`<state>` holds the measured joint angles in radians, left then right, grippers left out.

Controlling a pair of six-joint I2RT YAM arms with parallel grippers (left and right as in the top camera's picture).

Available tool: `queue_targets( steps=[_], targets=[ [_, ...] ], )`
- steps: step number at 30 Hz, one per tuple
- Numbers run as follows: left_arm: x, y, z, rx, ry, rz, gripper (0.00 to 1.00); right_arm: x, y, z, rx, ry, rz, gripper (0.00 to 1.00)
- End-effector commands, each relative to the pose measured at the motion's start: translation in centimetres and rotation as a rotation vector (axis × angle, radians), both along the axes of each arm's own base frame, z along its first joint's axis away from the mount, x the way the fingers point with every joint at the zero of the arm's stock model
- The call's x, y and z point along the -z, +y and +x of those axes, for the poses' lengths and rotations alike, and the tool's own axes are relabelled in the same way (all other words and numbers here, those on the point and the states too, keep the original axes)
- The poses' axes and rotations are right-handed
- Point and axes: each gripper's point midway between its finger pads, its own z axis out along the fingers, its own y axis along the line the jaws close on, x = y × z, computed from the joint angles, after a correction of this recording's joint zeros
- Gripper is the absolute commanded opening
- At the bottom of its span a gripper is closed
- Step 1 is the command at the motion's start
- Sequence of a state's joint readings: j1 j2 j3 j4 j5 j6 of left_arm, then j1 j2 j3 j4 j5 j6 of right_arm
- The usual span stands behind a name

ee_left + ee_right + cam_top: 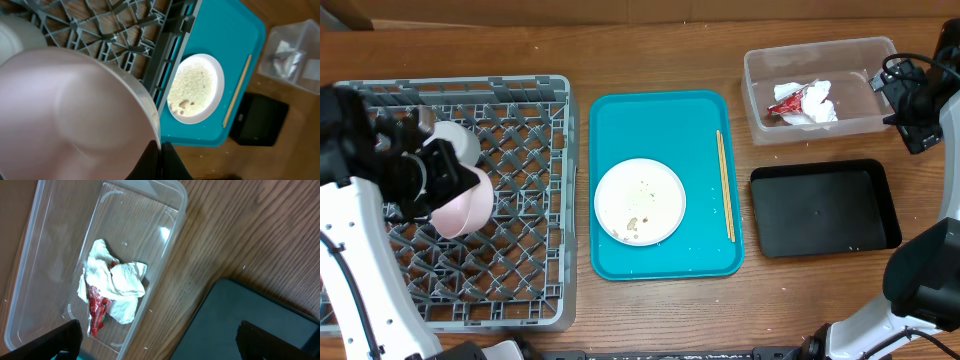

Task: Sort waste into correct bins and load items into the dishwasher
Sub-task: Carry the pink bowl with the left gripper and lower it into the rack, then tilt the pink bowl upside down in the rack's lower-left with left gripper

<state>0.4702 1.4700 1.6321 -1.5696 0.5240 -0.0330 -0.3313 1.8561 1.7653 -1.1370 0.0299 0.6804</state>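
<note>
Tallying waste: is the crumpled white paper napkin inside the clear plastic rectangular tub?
Inside: the napkin rests on the floor of the tub, against the small red torn wrapper.

The left arm reaches in from the left edge of the desk. Its left gripper is pinched tight on the rim of a bowl. The right arm stands near the right edge, and the right gripper points down, jaws spread wide and empty.
</note>
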Motion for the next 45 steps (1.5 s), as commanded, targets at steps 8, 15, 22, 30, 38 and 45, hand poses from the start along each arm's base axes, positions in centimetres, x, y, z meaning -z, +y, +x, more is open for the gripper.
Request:
queue_targets(
  steps=[8, 15, 22, 30, 38, 45],
  targets=[
    [3.2, -0.2, 0.4, -0.051, -0.158, -0.383, 0.04, -0.6, 0.1, 0.1, -0.003, -0.017, -0.007, 1.00],
    [5.7, 1.1, -0.7, -0.144, -0.131, -0.434, 0.04, -0.6, 0.1, 0.1, -0.003, -0.017, -0.007, 1.00],
    [5.7, 1.7, -1.8, -0.178, -0.113, -0.447, 0.04, -0.6, 0.1, 0.1, -0.003, -0.016, -0.007, 1.00],
    [6.3, 3.0, -2.9, -0.223, -0.079, -0.420, 0.04, -0.6, 0.1, 0.1, -0.003, -0.016, -0.007, 1.00],
    [7.0, 5.2, -4.0, -0.282, -0.069, -0.366, 0.04, -0.6, 0.1, 0.1, -0.003, -0.016, -0.007, 1.00],
    [7.4, 5.7, -4.1, -0.286, -0.066, -0.340, 0.04, -0.6, 0.1, 0.1, -0.003, -0.017, -0.007, 1.00]
  ],
)
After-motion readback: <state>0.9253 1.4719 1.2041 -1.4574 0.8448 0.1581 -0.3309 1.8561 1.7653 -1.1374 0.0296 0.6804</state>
